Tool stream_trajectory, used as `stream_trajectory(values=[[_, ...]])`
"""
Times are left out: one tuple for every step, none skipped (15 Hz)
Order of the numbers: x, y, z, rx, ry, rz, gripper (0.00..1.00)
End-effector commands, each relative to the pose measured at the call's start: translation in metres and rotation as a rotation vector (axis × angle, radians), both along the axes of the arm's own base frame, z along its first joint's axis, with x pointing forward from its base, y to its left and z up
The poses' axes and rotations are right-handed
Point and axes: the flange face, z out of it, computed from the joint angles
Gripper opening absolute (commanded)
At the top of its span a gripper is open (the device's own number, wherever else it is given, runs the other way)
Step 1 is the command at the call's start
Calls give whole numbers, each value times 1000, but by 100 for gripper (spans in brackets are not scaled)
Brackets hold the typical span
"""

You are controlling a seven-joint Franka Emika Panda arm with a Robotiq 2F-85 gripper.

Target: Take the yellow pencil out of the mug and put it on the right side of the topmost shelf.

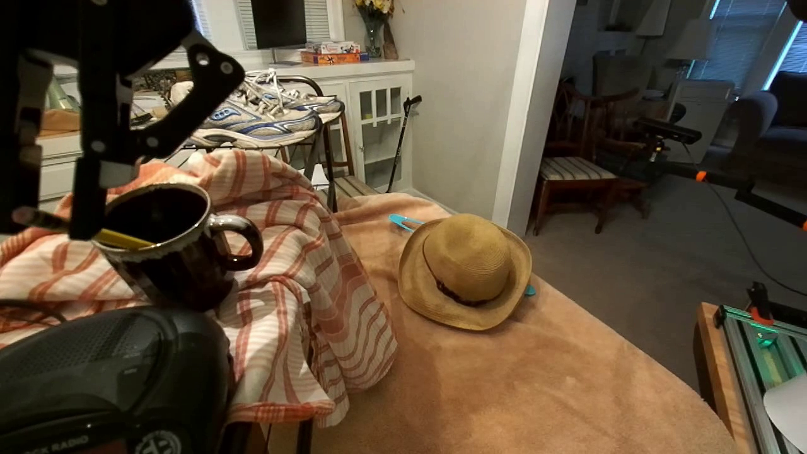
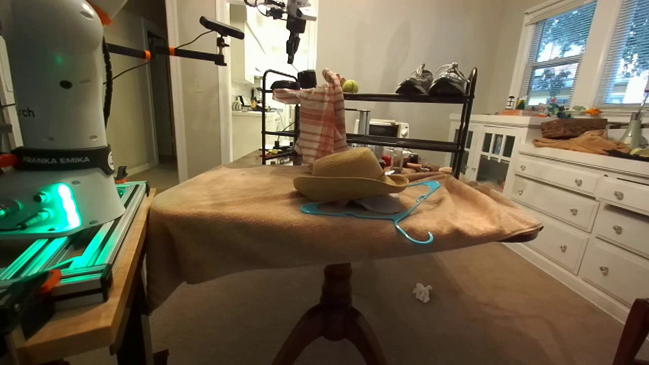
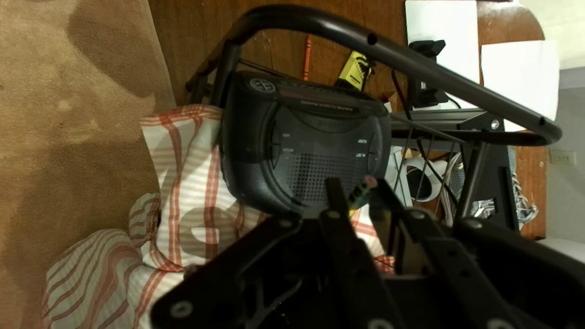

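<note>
The yellow pencil (image 1: 126, 239) leans out over the rim of the dark brown mug (image 1: 189, 271), its lower end inside. My gripper (image 1: 53, 222) is at the mug's rim with its fingers apart on either side of the pencil's upper end. In the wrist view the pencil's pink eraser end (image 3: 363, 194) shows between the open fingertips (image 3: 358, 187), closer to one finger. The mug is mostly hidden there by the gripper. The mug (image 2: 307, 78) stands on the cloth at one end of the topmost shelf (image 2: 400, 98), below the gripper (image 2: 292, 53).
A black clock radio (image 3: 315, 132) sits beside the mug. A red-striped cloth (image 2: 322, 116) drapes over the shelf. A yellow-green ball (image 2: 350, 86) and running shoes (image 2: 431, 81) stand farther along it. The rack's raised end bar (image 3: 320, 20) rises beside the radio. A straw hat (image 1: 466, 265) lies on the table.
</note>
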Motion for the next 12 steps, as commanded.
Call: stream_trajectory(values=[[3,6,3,22,3,-1,17],[3,7,3,28,5,-1,10],[3,7,3,29,5,-1,9],[3,7,4,33,7,-1,2],[3,7,5,37,8,0,3],[3,7,5,39,9,-1,1],[3,7,6,40,9,-1,2],[3,7,6,41,8,-2,2],[3,6,7,39,4,-4,2],[3,6,8,38,2,-5,2],[3,5,10,39,-1,-5,2],[3,4,12,40,-3,-7,2]])
